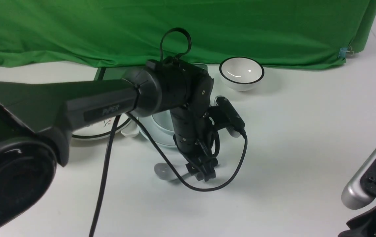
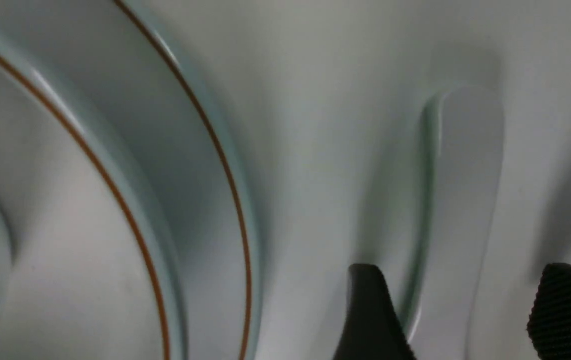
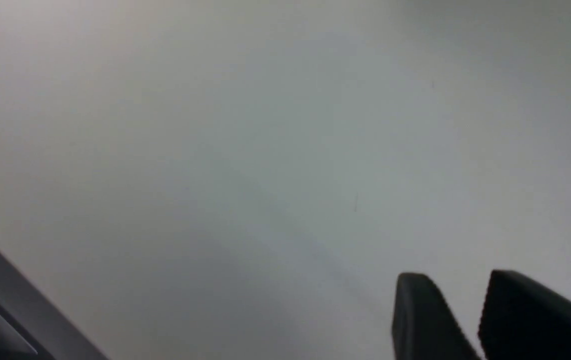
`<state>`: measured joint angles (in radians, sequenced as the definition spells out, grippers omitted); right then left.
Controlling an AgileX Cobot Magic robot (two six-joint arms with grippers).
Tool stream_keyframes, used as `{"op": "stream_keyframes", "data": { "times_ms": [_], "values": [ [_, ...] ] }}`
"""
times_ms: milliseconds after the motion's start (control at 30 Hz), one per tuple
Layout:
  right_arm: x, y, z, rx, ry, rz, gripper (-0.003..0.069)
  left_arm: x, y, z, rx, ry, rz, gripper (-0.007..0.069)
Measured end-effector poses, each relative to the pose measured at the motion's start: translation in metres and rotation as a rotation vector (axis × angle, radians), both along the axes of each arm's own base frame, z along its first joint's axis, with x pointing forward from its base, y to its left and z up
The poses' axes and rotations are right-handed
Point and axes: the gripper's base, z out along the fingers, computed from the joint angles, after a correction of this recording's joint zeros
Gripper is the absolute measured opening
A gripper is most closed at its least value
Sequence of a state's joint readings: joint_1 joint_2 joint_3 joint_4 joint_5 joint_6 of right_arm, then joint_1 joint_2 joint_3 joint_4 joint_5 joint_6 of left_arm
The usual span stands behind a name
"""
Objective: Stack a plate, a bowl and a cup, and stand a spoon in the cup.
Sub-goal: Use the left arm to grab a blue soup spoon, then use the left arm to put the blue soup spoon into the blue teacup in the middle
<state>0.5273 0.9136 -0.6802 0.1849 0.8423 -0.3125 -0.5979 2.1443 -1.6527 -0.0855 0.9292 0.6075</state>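
Observation:
The white spoon (image 1: 164,171) lies flat on the table in front of the stack. Its handle (image 2: 465,175) runs between the fingers of my left gripper (image 1: 204,172), which is lowered over it and open. One finger (image 2: 370,310) is close against the handle's edge; the other is apart from it. The pale blue bowl (image 1: 160,123) sits on the pale blue plate (image 1: 161,141); their thin brown rim lines show in the left wrist view (image 2: 115,190). My left arm hides the cup. My right gripper (image 3: 465,305) hangs over bare table, its jaws almost together and empty.
A white plate with a black rim and cartoon figures (image 1: 99,133) lies left of the stack, with a small white spoon-like piece (image 1: 130,131) beside it. A white black-rimmed bowl (image 1: 241,73) stands at the back by the green cloth (image 1: 207,29). My left arm's cable (image 1: 227,177) loops near the spoon.

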Motion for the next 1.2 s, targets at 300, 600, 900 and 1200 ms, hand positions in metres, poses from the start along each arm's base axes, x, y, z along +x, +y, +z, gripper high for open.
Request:
{"op": "stream_keyframes", "data": {
  "times_ms": [300,600,900,1200],
  "values": [
    [0.002,0.001,0.001,0.007,-0.025,0.008,0.023,0.001,0.0,-0.003,-0.019,0.028,0.15,0.0085],
    [0.004,0.002,0.002,0.004,-0.066,0.043,0.0225,-0.003,-0.003,0.015,-0.102,0.062,0.279,0.0083],
    [0.003,-0.001,0.003,0.017,-0.194,0.078,0.0203,0.015,0.024,0.135,-0.582,-0.322,0.463,0.0083],
    [0.008,-0.001,-0.002,0.102,-0.394,0.053,0.0204,0.061,0.072,0.137,-0.839,-0.693,0.678,0.0083]
  ]
}}
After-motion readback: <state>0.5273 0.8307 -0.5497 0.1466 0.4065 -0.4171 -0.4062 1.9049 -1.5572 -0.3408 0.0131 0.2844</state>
